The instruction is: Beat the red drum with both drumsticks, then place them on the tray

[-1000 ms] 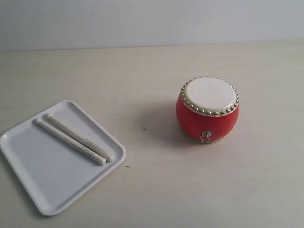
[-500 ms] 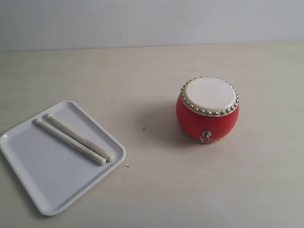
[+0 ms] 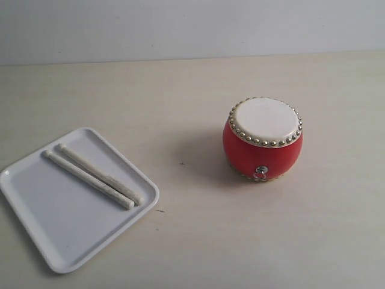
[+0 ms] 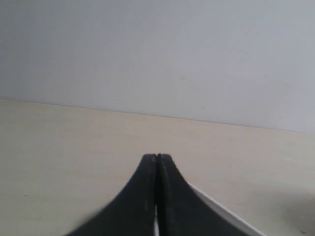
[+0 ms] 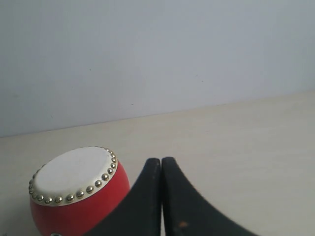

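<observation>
The red drum [image 3: 263,139] stands upright on the table right of centre, cream skin up, metal ring facing the front. Two pale drumsticks [image 3: 93,174] lie side by side on the white tray [image 3: 54,235] at the front left. Neither gripper appears in the exterior view. In the left wrist view my left gripper [image 4: 157,156] is shut with nothing in it, and a strip of the tray's rim [image 4: 221,211] shows beside its fingers. My right gripper [image 5: 161,160] is shut and empty in the right wrist view, with the drum [image 5: 74,196] close beside it.
A pale wall rises behind the beige table [image 3: 192,90]. Nothing else stands on the table.
</observation>
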You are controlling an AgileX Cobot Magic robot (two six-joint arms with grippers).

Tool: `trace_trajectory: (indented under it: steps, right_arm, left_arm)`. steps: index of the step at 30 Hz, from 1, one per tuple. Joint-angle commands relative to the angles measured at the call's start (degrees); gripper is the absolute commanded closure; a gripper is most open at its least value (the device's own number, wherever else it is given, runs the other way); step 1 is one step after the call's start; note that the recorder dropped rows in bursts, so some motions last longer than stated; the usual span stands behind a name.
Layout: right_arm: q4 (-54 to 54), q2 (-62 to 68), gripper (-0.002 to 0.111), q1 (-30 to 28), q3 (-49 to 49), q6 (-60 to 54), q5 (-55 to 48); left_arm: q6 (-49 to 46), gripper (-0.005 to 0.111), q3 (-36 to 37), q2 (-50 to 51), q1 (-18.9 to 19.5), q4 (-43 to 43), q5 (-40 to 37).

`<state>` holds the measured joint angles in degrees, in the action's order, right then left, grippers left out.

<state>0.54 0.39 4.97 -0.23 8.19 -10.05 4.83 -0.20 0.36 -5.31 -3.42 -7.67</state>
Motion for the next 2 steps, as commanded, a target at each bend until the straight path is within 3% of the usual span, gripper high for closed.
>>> trace_trajectory:
  steps: [1, 2]
  right_arm:
    - [-0.1, -0.4, 0.108, -0.3, 0.2, -0.4, 0.8]
    - [-0.1, -0.4, 0.108, -0.3, 0.2, -0.4, 0.8]
  left_arm:
    - [-0.1, 0.107, 0.2, -0.4, -0.3, 0.2, -0.1]
    - [-0.1, 0.107, 0.2, -0.4, -0.3, 0.2, -0.1]
